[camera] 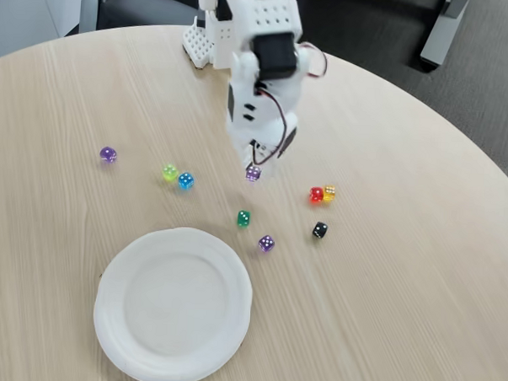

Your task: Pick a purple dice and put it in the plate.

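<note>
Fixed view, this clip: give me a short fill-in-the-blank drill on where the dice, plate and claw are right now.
1. The claw is shut on a light-purple die above the ____.
2. The white paper plate holds ____ dice.
3. The red die touches a ____ die.
4. The die nearest the plate's rim is ____.

Missing words: table; no; yellow; green

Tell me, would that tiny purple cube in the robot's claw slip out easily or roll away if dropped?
Possibly slippery: the purple dice looks glossy and is pinched at the gripper tips. Probably light, being tiny beside the plate. Its flat faces should stop it after a short tumble.
</note>
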{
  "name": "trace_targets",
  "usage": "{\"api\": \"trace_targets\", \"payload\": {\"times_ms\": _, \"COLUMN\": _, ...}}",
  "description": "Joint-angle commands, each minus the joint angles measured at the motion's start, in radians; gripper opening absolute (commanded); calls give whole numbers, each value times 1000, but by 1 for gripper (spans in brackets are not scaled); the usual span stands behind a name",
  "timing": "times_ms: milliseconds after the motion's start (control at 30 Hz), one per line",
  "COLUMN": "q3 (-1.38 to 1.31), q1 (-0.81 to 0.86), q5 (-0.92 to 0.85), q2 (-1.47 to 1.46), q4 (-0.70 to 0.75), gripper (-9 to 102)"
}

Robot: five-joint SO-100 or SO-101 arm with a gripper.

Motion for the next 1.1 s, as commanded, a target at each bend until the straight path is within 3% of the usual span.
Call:
{"api": "trace_targets", "payload": {"times_ms": 0, "q3": -83, "q1": 51, "q5": -18, "q2": 44, "q4": -11, "gripper": 0}}
{"api": "trace_targets", "payload": {"times_ms": 400, "q3": -436, "q1": 210, "q5": -149, "q2": -34, "q4": -38, "gripper": 0}}
{"api": "trace_targets", "payload": {"times_ms": 767, "q3": -431, "q1": 324, "q5": -259, "q2": -238, "q4": -333, "gripper": 0}}
{"api": "trace_targets", "payload": {"times_ms": 900, "q3": -426, "q1": 324, "q5": -281, "q2": -255, "q4": -351, "gripper": 0}}
{"api": "trace_targets", "payload": {"times_ms": 1067, "q3": -426, "q1": 316, "q5": -321, "q2": -256, "q4": -342, "gripper": 11}}
